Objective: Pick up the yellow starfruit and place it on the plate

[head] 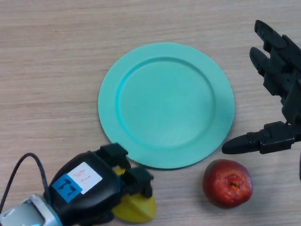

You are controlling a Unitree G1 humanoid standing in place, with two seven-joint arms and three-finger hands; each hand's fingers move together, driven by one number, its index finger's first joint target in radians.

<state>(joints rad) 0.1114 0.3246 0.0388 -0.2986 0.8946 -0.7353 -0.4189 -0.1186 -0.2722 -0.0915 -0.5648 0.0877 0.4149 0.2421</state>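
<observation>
I find the wooden table [47, 70] carrying three items. The largest is the green plate [166, 104], sitting centre and bare; nothing lies on it.

The left hand [101, 181] sits at the near-left edge of my view, just off the plate's near rim. Its fingers curl down over the yellow starfruit [136, 207], which shows only as a yellow wedge beneath and beside them, low on the table. I judge the hand closed on the fruit, though I cannot see how much of it the thumb catches.

The right hand [277, 89] hangs at the far right, fingers spread wide and thumb stretched toward the plate, holding nothing.

A red apple [227, 183] rests just beside the plate's near-right rim, below that thumb.

Risks noted: the starfruit's ridged shape may twist or slip from a partial hold on lifting. A low carry could strike the plate's rim and shove the plate. A loose release could let the fruit roll off toward the apple.
</observation>
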